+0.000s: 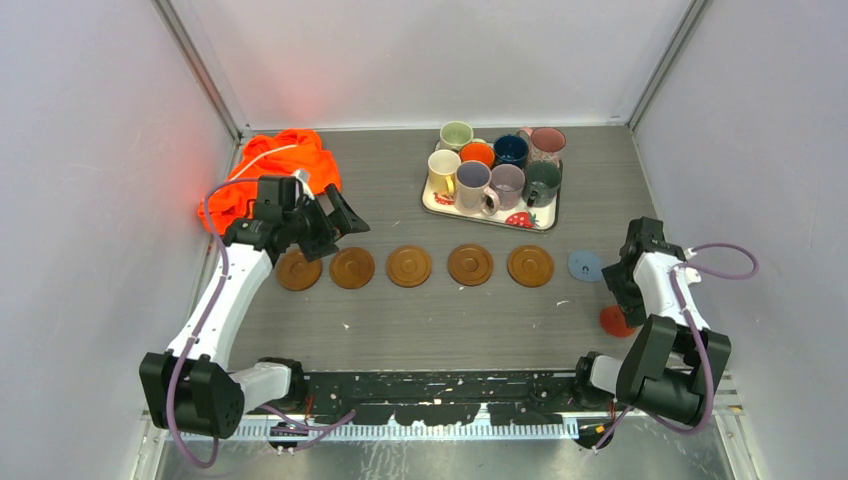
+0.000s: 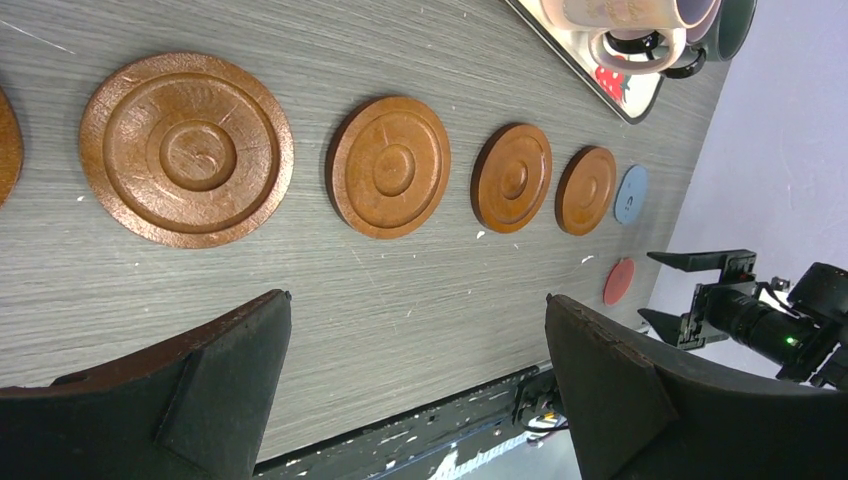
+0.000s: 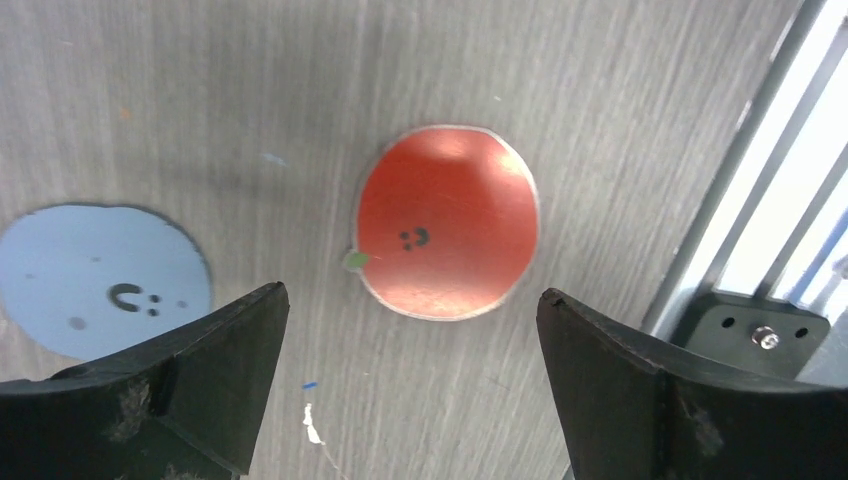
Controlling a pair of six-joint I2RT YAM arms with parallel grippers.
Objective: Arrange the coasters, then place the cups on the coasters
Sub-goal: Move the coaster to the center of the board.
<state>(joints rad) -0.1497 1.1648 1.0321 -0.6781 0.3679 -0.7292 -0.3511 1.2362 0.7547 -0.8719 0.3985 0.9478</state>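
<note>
Right gripper [image 3: 410, 295] first: we see its jaws spread wide with nothing between them, hanging just above the table [image 3: 250, 90]. Beneath it, a little ahead of the fingertips and nearer the finger at the right of the wrist view, lies the red coaster [image 3: 445, 220]. It is flat on the table and touches neither finger. That is the relation we think the coming move turns on. The light-blue coaster [image 3: 100, 275] sits off to the other side, partly hidden behind the opposite finger and apart from the red one.

From above, five brown coasters [image 1: 409, 265] run in a line across the middle of the table, and the light-blue one continues that line at its right end. The red coaster lies off the line, toward the near edge. The right arm covers part of it there, so we can only say it looks out of line, not by how much. It is a round disc with no long axis, so we judge that any jaw heading will serve and that centring over it is what matters.

Left gripper [image 2: 417, 298] is likewise wide open and empty, over the far-left end of the row and well apart from the red coaster, so the right arm is plainly the nearer. The cups [image 1: 497, 165] stand crowded on the tray [image 1: 520, 219], none on a coaster yet.
</note>
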